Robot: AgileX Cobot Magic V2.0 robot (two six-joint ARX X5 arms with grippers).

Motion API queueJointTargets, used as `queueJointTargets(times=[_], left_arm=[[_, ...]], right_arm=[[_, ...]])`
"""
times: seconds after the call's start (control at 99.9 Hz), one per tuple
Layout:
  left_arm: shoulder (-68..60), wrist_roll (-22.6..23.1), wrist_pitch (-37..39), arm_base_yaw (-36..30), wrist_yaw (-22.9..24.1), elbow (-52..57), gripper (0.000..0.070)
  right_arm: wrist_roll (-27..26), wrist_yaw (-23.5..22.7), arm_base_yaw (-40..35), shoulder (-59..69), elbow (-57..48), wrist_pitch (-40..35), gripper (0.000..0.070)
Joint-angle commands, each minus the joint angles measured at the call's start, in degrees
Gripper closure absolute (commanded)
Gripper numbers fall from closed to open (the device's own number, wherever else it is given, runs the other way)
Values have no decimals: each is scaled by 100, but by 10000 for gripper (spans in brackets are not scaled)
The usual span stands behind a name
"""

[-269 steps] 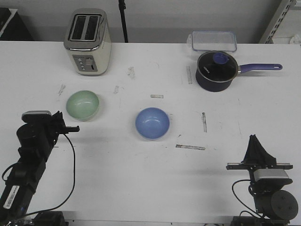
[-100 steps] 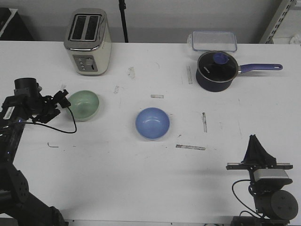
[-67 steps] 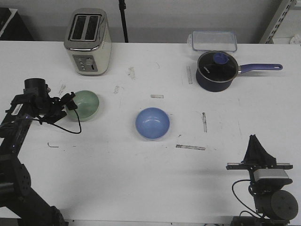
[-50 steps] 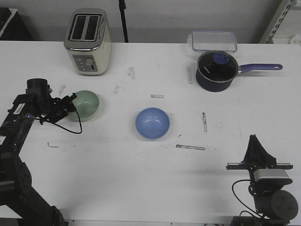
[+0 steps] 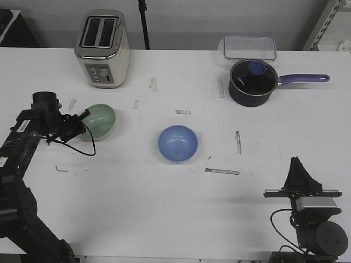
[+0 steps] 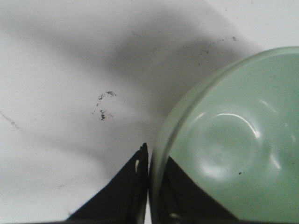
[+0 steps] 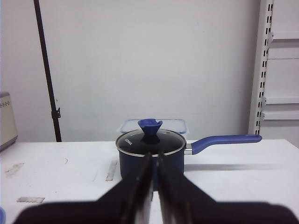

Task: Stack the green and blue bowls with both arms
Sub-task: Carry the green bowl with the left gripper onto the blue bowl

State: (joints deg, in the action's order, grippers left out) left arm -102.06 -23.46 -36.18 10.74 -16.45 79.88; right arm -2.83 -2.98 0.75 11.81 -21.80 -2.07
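Observation:
The pale green bowl [image 5: 100, 121] sits slightly tipped on the white table at the left, with the light blue bowl [image 5: 177, 143] apart from it near the middle. My left gripper [image 5: 82, 118] is at the green bowl's left rim. In the left wrist view the green bowl [image 6: 233, 144] has its rim pinched between the two black fingers of my left gripper [image 6: 148, 157], one outside and one inside. My right gripper [image 5: 299, 169] stands at the front right, far from both bowls, its fingers nearly touching with nothing between them; the right wrist view shows the right gripper [image 7: 154, 161] the same way.
A cream toaster [image 5: 102, 48] stands at the back left. A dark blue lidded saucepan [image 5: 251, 82] with its handle pointing right and a clear lidded container [image 5: 249, 47] are at the back right. Tape marks dot the table. A shelf rack [image 5: 329, 22] rises at the far right.
My left arm swung from the front left out to the green bowl's left rim and its fingers closed on the rim. The right arm and the light blue bowl stayed put.

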Motion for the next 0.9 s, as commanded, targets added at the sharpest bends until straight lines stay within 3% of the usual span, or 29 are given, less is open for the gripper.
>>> queueJointTargets(times=[0.0, 0.41, 0.891], left_arm=[[-92, 22, -42, 4, -11, 103, 699], [726, -352, -162, -627, -7, 190, 699], [774, -809, -315, -2747, -7, 962, 699]], right_arm=[[-35, 2, -4, -15, -2, 74, 692], [-37, 2, -4, -15, -2, 74, 692], [-37, 2, -4, -15, -2, 77, 691]])
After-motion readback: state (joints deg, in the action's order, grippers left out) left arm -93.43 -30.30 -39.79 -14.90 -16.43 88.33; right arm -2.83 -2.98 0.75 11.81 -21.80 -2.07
